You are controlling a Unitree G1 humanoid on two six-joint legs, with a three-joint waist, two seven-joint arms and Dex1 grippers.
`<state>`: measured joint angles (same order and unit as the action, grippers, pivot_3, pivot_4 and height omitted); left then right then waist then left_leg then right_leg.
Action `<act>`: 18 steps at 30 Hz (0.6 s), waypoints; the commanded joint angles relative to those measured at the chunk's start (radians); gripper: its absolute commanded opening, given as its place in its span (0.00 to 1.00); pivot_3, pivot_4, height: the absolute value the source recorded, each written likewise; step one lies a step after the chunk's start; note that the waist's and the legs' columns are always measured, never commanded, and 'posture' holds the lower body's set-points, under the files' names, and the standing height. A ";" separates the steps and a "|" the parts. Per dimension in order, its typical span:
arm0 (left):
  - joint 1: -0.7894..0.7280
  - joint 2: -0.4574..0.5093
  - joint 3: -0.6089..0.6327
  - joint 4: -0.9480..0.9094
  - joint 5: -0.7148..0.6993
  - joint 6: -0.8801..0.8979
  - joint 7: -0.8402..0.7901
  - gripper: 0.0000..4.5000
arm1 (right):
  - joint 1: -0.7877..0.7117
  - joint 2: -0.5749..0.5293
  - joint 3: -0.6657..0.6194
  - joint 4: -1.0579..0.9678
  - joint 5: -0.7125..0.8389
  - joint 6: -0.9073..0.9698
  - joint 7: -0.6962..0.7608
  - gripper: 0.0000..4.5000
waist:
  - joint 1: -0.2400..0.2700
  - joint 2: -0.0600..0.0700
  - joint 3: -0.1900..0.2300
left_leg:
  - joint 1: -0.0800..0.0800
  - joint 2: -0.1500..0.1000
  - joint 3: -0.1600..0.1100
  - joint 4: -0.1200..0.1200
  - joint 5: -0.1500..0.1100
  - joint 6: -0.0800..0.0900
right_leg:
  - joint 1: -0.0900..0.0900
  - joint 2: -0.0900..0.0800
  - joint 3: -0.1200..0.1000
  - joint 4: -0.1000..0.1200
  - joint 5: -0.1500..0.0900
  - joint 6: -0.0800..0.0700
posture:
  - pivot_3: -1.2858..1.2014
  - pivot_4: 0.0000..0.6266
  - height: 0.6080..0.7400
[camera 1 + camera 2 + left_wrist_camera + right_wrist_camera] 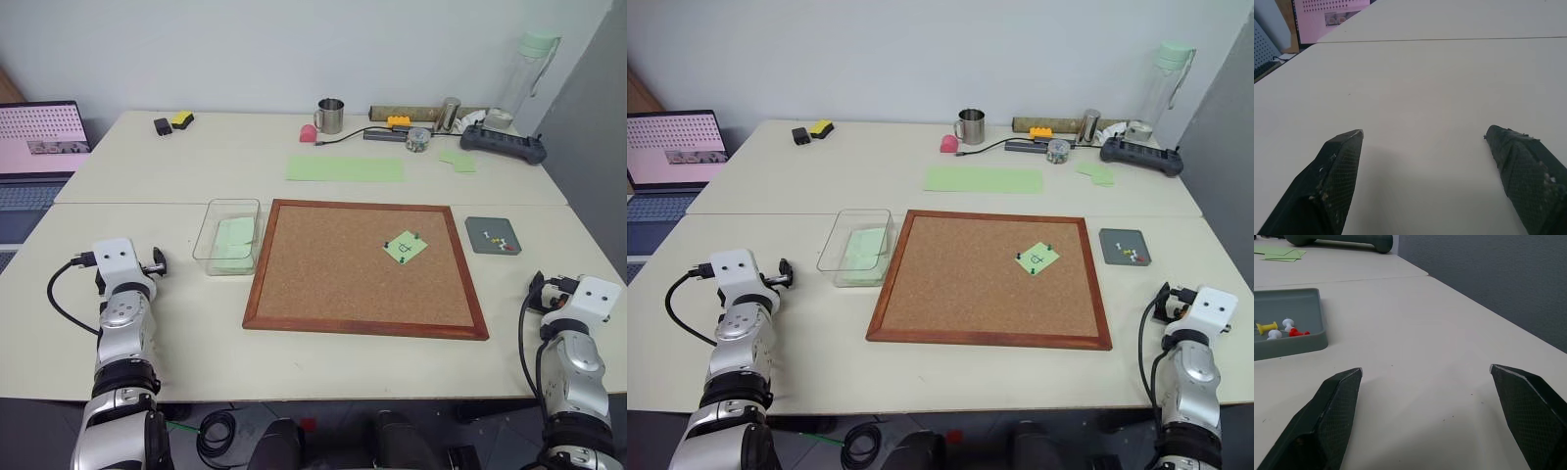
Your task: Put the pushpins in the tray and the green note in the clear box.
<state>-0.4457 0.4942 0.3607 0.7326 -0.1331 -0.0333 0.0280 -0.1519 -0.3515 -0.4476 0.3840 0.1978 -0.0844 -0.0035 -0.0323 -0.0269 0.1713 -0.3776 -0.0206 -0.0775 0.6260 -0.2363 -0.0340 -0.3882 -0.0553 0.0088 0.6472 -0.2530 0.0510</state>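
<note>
Left gripper [1422, 142]: fingers spread wide, nothing between them, low over bare table [196, 323] near its left edge, well apart from everything it must handle.
Right gripper [1425, 374]: also spread and empty, low over the table by its right edge, with the tray just ahead of it.
Tray [493, 235]: on the table just right of the corkboard [362, 269], beside the board's upper right corner. It already holds some pins: yellow, red and white ones show in the right wrist view.
Note [406, 247]: on the board's upper right part, fixed there by dark pushpins [417, 235] at its corners; I count three, though they are too small to be sure.
Box [227, 236]: just left of the board's upper left corner, some green paper already inside.
Why so placed: the note cannot be lifted until its pins come out, so pins first; the tray is on the right arm's side, the box on the left's.
Progress: seemingly early or midway; note not yet moved.
</note>
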 commanded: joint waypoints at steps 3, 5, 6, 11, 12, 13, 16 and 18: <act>0.003 0.009 0.000 -0.014 0.005 0.024 0.002 0.95 | 0.005 -0.009 -0.008 0.012 -0.004 -0.010 -0.004 0.98 | 0.000 0.000 0.000 | 0.000 0.000 0.000 0.000 0.000 0.000 | 0.000 0.000 0.000 0.000 0.000 0.000 | 0.52 0.24 1.00; 0.000 0.007 -0.002 -0.012 0.003 0.032 -0.006 0.95 | 0.005 -0.013 -0.012 0.011 -0.004 -0.012 -0.007 0.98 | 0.000 0.000 0.000 | 0.000 0.000 0.000 0.000 0.000 0.000 | 0.000 0.000 0.000 0.000 0.000 0.000 | 0.52 0.24 1.00; -0.003 0.006 -0.004 -0.011 0.002 0.034 -0.008 0.95 | 0.003 -0.015 -0.013 0.010 -0.004 -0.010 -0.008 0.98 | 0.000 0.000 0.000 | 0.000 0.000 0.000 0.000 0.000 0.000 | 0.000 0.000 0.000 0.000 0.000 0.000 | 0.52 0.24 1.00; -0.009 0.012 0.009 -0.035 -0.014 0.036 -0.032 0.95 | -0.004 -0.029 -0.020 0.002 -0.004 -0.012 -0.013 0.98 | 0.002 0.000 0.000 | 0.000 0.000 0.000 0.000 0.000 0.000 | 0.000 0.000 0.000 0.000 0.000 0.000 | 0.52 0.24 1.00; -0.016 0.018 0.022 -0.040 -0.031 0.028 -0.048 0.95 | -0.009 -0.036 -0.024 -0.001 -0.002 -0.016 -0.011 0.98 | 0.002 0.000 0.000 | 0.000 0.000 0.000 0.000 0.000 0.000 | 0.000 0.000 0.000 0.000 0.000 0.000 | 0.52 0.24 1.00; -0.026 0.022 0.037 -0.043 -0.052 0.020 -0.067 0.95 | -0.017 -0.045 -0.027 -0.002 0.000 -0.020 -0.008 0.98 | 0.003 0.000 0.000 | 0.000 0.000 0.000 0.000 0.000 0.000 | 0.000 0.000 0.000 0.000 0.000 0.000 | 0.52 0.24 1.00; -0.081 0.056 0.082 -0.052 -0.122 0.003 -0.141 0.95 | -0.056 -0.096 -0.031 -0.022 0.015 -0.027 0.033 0.98 | 0.003 0.000 0.002 | -0.002 0.000 0.001 0.000 0.000 0.000 | -0.001 0.000 0.000 0.000 0.001 -0.001 | 0.52 0.24 1.00; -0.144 0.092 0.099 -0.048 -0.155 -0.002 -0.194 0.95 | -0.096 -0.139 -0.029 -0.045 0.038 -0.016 0.082 0.98 | 0.003 -0.002 0.007 | -0.003 0.000 0.000 0.001 0.000 0.000 | -0.002 0.000 -0.001 0.000 0.001 -0.002 | 0.52 0.24 1.00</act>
<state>-0.5270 0.5285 0.4248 0.7226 -0.2556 -0.0055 -0.1236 -0.2076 -0.4454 -0.4513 0.3981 0.2158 -0.0892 0.0436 -0.0294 -0.0285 0.1781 -0.3812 -0.0211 -0.0776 0.6273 -0.2361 -0.0340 -0.3904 -0.0553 0.0071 0.6474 -0.2515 0.0499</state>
